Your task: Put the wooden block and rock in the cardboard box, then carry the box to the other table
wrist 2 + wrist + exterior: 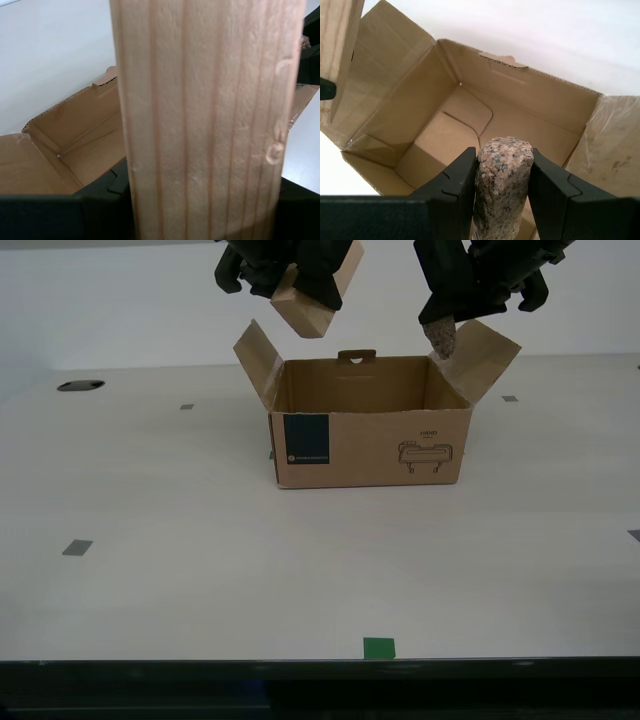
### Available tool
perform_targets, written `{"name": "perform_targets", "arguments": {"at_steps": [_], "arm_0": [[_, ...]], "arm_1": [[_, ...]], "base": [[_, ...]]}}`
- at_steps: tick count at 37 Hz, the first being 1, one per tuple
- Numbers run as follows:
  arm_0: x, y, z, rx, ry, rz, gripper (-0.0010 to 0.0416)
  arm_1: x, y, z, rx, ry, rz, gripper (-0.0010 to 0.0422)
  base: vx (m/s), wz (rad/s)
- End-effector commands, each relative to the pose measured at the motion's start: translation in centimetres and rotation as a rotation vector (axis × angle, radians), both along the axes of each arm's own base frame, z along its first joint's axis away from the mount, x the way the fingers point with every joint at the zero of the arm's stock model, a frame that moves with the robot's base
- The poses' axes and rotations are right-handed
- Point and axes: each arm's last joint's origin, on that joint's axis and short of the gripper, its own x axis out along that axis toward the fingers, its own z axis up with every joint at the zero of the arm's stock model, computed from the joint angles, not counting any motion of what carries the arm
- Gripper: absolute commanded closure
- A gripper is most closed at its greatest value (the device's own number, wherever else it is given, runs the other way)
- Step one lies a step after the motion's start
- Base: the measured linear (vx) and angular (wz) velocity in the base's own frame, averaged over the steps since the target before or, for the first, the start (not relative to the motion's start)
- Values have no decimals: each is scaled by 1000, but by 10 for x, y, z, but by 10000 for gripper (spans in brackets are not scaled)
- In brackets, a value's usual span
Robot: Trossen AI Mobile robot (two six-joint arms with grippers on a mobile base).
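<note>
Loading step: my first hand (501, 187) grips the rock (501, 185) and my second hand (290, 275) grips the wooden block (207, 120), both above the open cardboard box (370, 445) on the surface (200, 570); next, presumably, lowering and release inside.

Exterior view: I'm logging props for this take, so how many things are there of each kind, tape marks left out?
Cardboard box: 1
Wooden block: 1
Rock: 1
Pincers, first and second: 2
Total: 5
</note>
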Motion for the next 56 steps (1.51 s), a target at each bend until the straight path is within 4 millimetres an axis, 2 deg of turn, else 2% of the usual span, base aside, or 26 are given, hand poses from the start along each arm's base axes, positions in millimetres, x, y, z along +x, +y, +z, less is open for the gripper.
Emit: {"name": "perform_targets", "arguments": {"at_steps": [1, 12, 40, 44, 56], "arm_0": [[-1, 1, 3, 9, -8, 6, 406], [-2, 6, 3, 12, -7, 20, 406], [-5, 11, 3, 12, -3, 35, 402], [-5, 11, 2, 10, 3, 36, 403], [-7, 12, 0, -4, 29, 34, 403]], "arm_1": [[-1, 0, -5, -4, -8, -4, 412], [-6, 4, -30, -21, -4, 13, 412], [-7, 4, -31, -27, 0, 2, 411], [-7, 4, -31, -27, 0, 2, 390], [-7, 4, -31, -27, 0, 2, 287]], "base": [[0, 0], [0, 0], [0, 0], [0, 0], [0, 0]]}}
